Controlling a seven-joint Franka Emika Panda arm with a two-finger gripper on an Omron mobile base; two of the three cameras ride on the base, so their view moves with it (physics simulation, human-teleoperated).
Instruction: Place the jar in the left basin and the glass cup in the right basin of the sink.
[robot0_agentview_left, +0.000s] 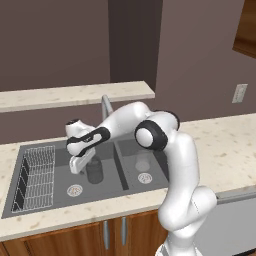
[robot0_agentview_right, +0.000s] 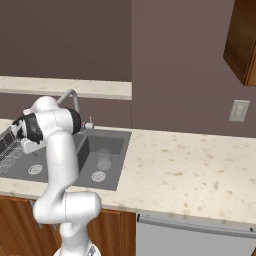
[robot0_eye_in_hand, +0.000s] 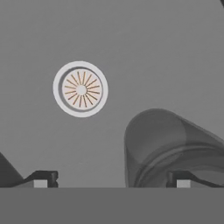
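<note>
The smoky dark-grey jar (robot0_agentview_left: 94, 171) stands upright on the floor of the left basin (robot0_agentview_left: 60, 175), close to the centre divider. My gripper (robot0_agentview_left: 78, 167) hangs just above and to the left of it, open and holding nothing. In the hand view the jar (robot0_eye_in_hand: 173, 146) sits at the lower right, by the right fingertip (robot0_eye_in_hand: 181, 179), and the gripper (robot0_eye_in_hand: 111, 181) looks down at the round steel drain (robot0_eye_in_hand: 80, 89). The pale glass cup (robot0_agentview_left: 142, 162) stands upright in the right basin (robot0_agentview_left: 131, 172), above its drain (robot0_agentview_left: 145, 177). The glass cup (robot0_agentview_right: 103, 160) also shows in the right base view.
A wire rack (robot0_agentview_left: 37, 177) fills the left part of the left basin, beside its drain (robot0_agentview_left: 74, 190). The curved steel tap (robot0_agentview_left: 106, 105) rises behind the divider. Pale speckled counter (robot0_agentview_left: 225, 150) stretches to the right, and a raised ledge (robot0_agentview_left: 75, 95) runs behind the sink.
</note>
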